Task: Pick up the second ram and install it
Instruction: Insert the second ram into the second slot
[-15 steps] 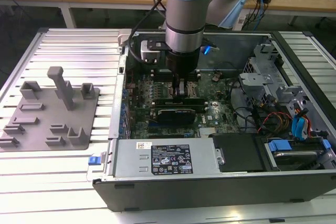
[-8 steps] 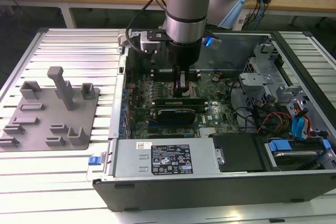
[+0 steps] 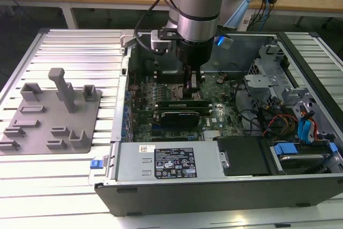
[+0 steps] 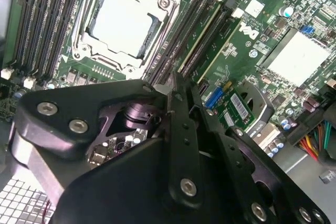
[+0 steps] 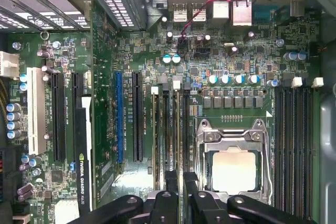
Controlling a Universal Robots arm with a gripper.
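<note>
Overhead light washed the slatted surface (image 3: 69,46) nearly white in the exterior view. Beside the processor socket (image 4: 123,22), glare flared; the end effector (image 4: 181,129) loomed dark and slightly soft.

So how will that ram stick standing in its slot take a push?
The ram stick is a thin board on edge, so probably stiff lengthwise but apt to flex or crack sideways. Likely light; press straight down.

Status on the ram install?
Gripper down at memory slots beside CPU socket. Green ram stick upright in slot; seating unclear. Black expansion card close by.
</note>
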